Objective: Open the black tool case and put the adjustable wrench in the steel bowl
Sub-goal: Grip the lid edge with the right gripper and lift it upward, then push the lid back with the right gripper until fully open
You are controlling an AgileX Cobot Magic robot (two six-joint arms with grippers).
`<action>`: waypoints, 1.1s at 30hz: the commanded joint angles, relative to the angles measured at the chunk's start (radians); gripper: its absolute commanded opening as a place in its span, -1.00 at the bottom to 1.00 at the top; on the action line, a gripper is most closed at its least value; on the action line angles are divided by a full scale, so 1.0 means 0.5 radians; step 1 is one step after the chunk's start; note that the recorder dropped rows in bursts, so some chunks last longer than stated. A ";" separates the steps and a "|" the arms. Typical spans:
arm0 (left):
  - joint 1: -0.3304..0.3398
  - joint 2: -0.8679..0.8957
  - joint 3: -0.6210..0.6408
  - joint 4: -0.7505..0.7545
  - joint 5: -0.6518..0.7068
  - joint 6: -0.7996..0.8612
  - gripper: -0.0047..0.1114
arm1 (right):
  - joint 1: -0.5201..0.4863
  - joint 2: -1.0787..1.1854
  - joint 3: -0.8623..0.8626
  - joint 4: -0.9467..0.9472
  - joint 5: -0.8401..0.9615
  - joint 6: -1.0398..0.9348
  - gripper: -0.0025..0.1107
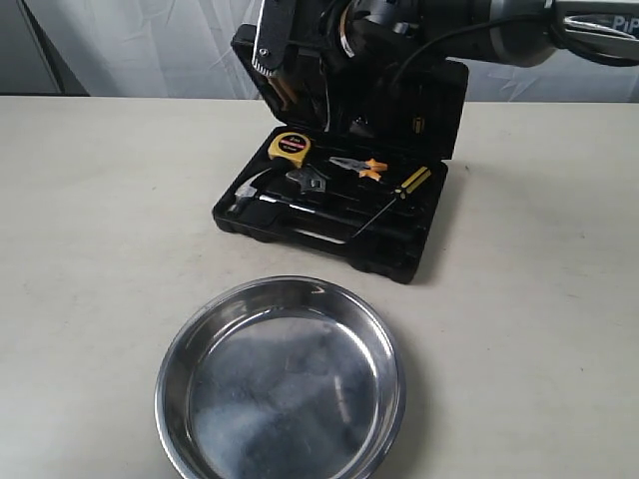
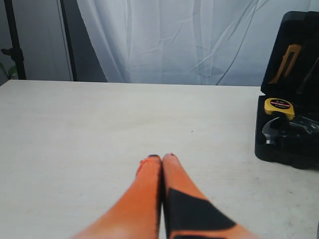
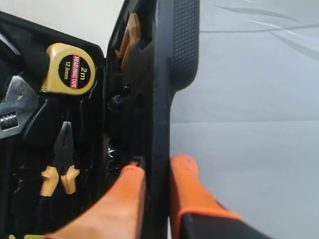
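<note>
The black tool case (image 1: 399, 249) lies open on the table with its lid (image 1: 439, 110) standing upright. The adjustable wrench (image 1: 308, 181) rests in its slot in the base; its silver head (image 3: 15, 107) also shows in the right wrist view. My right gripper (image 3: 158, 169) is shut on the lid's edge (image 3: 162, 99), one orange finger inside and one outside. The steel bowl (image 1: 290, 282) sits empty in front of the case. My left gripper (image 2: 162, 157) is shut on nothing, hovering over bare table left of the case (image 2: 279, 149). It is out of the exterior view.
A yellow tape measure (image 1: 290, 147), orange-handled pliers (image 1: 359, 166), a screwdriver (image 1: 399, 190) and a hammer (image 1: 250, 192) lie around the wrench in the base. My right arm (image 1: 399, 30) hangs over the lid. A white curtain closes off the back.
</note>
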 commanded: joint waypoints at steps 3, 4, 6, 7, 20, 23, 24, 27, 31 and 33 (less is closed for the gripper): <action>0.002 -0.009 0.010 -0.008 -0.022 0.000 -0.91 | -0.075 -0.030 -0.015 -0.217 -0.057 -0.026 -0.97; 0.002 -0.009 0.010 -0.008 -0.022 0.000 -0.91 | -0.103 -0.030 -0.015 -0.217 -0.061 -0.013 -0.97; 0.002 -0.009 0.010 -0.008 -0.022 0.000 -0.91 | -0.155 -0.030 -0.015 -0.217 -0.074 0.028 -0.97; 0.002 -0.009 0.010 -0.008 -0.022 0.000 -0.91 | -0.185 -0.030 -0.015 -0.217 -0.089 0.055 -0.97; 0.002 -0.009 0.010 -0.008 -0.022 0.000 -0.91 | -0.392 -0.030 -0.015 -0.111 -0.379 0.094 -0.97; 0.002 -0.009 0.010 -0.008 -0.022 0.000 -0.91 | -0.371 -0.030 -0.015 -0.014 -0.379 0.019 -0.97; 0.002 -0.009 0.010 -0.008 -0.022 0.000 -0.91 | -0.356 -0.030 -0.015 0.031 -0.370 -0.054 -0.97; 0.002 -0.009 0.010 -0.008 -0.022 0.000 -0.91 | -0.308 -0.030 -0.015 0.186 -0.371 -0.306 -0.97; 0.002 -0.009 0.010 -0.008 -0.022 0.000 -0.91 | -0.262 -0.030 -0.011 0.220 -0.357 -0.364 -0.97; 0.002 -0.009 0.010 -0.008 -0.022 0.000 -0.91 | -0.244 -0.030 -0.011 0.224 -0.349 -0.366 -0.97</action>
